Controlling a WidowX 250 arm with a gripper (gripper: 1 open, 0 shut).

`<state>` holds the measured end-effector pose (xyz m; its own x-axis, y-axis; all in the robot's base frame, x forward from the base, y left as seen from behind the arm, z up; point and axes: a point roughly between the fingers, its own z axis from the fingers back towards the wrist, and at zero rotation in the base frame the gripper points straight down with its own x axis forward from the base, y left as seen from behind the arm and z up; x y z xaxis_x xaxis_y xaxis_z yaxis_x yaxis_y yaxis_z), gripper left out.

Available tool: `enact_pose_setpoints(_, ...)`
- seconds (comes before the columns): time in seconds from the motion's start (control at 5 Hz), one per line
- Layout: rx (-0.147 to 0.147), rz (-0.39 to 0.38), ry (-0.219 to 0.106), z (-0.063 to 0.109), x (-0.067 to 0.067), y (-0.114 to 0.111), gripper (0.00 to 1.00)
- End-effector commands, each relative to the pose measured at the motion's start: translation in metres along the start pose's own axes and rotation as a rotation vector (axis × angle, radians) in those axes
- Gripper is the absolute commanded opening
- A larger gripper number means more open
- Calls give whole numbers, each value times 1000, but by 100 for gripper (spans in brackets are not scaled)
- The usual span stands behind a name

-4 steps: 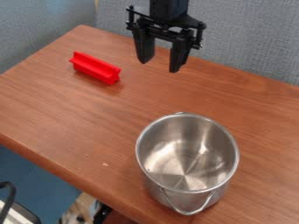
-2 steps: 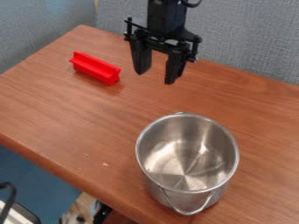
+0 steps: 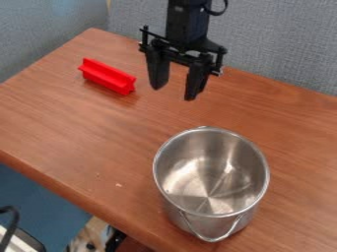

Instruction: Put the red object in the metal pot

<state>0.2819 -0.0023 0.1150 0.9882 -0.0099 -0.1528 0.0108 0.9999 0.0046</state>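
Red against brown wood, a grooved block [image 3: 108, 77] lies on the far left of the surface [image 3: 93, 132] as the gripper [image 3: 176, 91] hangs to its right, its two black fingers apart with nothing between them. Silver and round, the pot [image 3: 211, 177] stands nearer, right of the middle, its mouth open upward, no block inside and its wire handle [image 3: 208, 232] drooping at the near side. A gray padded wall [image 3: 277, 44] rises behind.

The block has yet to be picked up, and the task appears to be at its approach stage. The gripper would need to travel left and line up with the block, which lies at a slant. Closing without matching that slant could leave one finger landing on top of the block, or knock it askew. Coming down short, on the right side, might shove it toward the far left edge of the surface. A grip near one end could let the smooth-looking plastic swivel on the way over. At the pot, a carry made too low could strike the rim and tip or slide the vessel, which stands close to the near edge; an early release could drop the block outside.
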Motion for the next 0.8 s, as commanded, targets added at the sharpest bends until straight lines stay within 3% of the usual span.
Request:
enact_pose_setpoints(0.0, 2, 21, -10, 7, -1, 5, 100)
enact_pose_setpoints(0.2, -7, 92, 10, 0, 2, 4, 100)
enact_pose_setpoints(0.4, -29, 202, -20, 7, 8, 25, 100)
enact_pose_setpoints(0.6, -53, 280, -72, 14, 17, 48, 100)
